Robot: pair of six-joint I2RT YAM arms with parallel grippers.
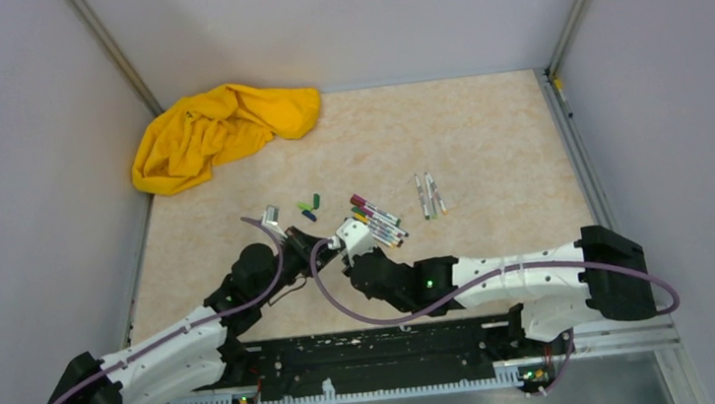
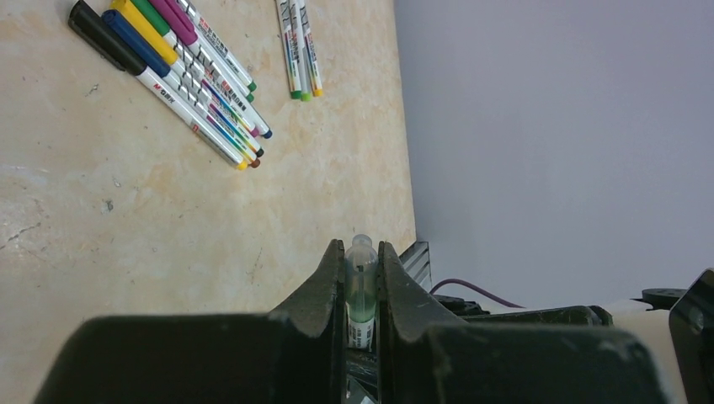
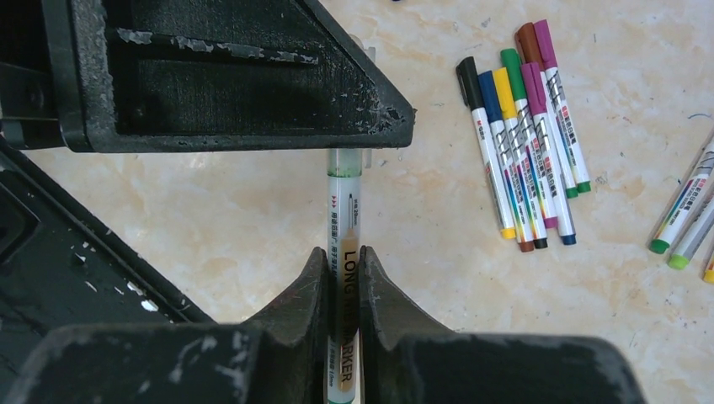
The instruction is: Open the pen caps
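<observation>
Both grippers hold one green pen (image 3: 343, 210) between them, well above the table. My right gripper (image 3: 343, 257) is shut on its white barrel. My left gripper (image 2: 361, 252) is shut on the pen's other end, a pale translucent cap (image 2: 361, 273) with green showing inside. In the top view the left gripper (image 1: 300, 237) and right gripper (image 1: 341, 244) nearly touch. Several capped pens (image 1: 378, 220) lie side by side just beyond them. Three pens (image 1: 429, 195) with no caps lie further right. A few loose pen caps (image 1: 309, 207) lie on the table behind the grippers.
A crumpled yellow cloth (image 1: 218, 131) lies at the back left corner. Grey walls close in the table on three sides, with a metal rail (image 1: 576, 151) along the right edge. The capped pens also show in the left wrist view (image 2: 181, 80) and right wrist view (image 3: 526, 143).
</observation>
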